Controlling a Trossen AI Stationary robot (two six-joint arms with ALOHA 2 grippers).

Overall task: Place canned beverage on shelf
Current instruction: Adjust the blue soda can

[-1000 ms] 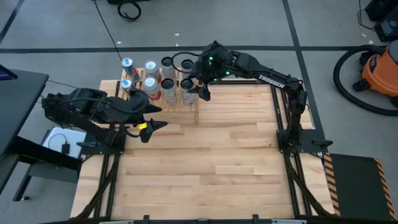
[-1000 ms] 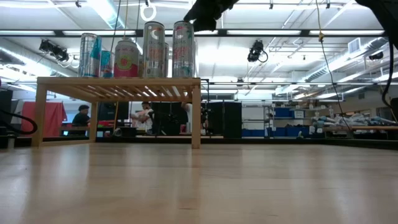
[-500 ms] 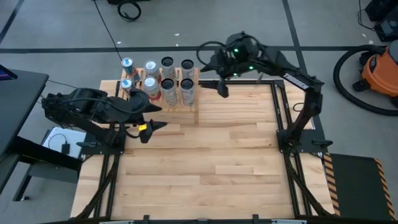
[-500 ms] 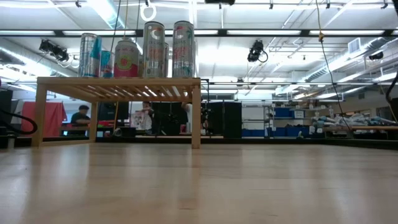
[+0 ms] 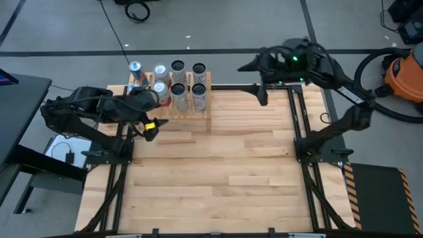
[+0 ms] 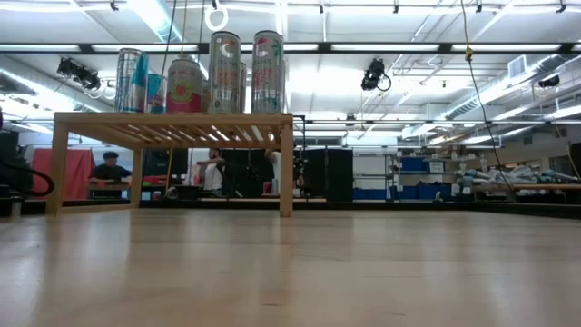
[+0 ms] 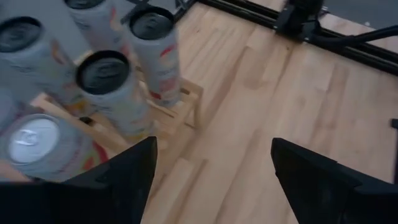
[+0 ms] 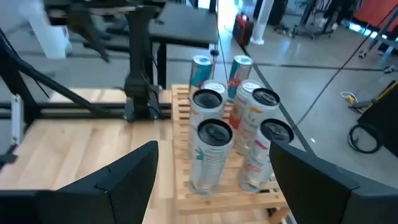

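- The shelf point(image 5: 198, 111) sits in the table's far-left part, toward eleven o'clock from the table's middle in the high view; its long axis runs left to right along the table's point(image 5: 225, 165) far edge, and its slats run crosswise to that.
- In the low view the shelf point(image 6: 172, 123) stands level on plain legs, its slatted top facing up.
- The cans point(image 5: 178, 89) stand upright on the slats, tops pointing straight up, grouped in roughly two rows; I count about eight, though some are partly hidden by the left arm.
- In the low view the cans point(image 6: 224, 73) show upright in a row on top; two tall ones stand at the end toward three o'clock.
- The left gripper point(image 5: 153, 127) hangs at the shelf's near edge, at about seven o'clock from the cans, pointing toward three o'clock; its jaws are spread and hold nothing.
- In the left wrist view, the left fingers point(image 7: 127, 177) stand apart with bare wood between them, the cans point(image 7: 115, 93) just beyond.
- The right gripper point(image 5: 259, 92) is raised at the table's far edge, well apart from the shelf at its three o'clock; its jaws are spread and empty.
- The right wrist view looks down the shelf's point(image 8: 186, 140) length at the cans point(image 8: 211, 146).
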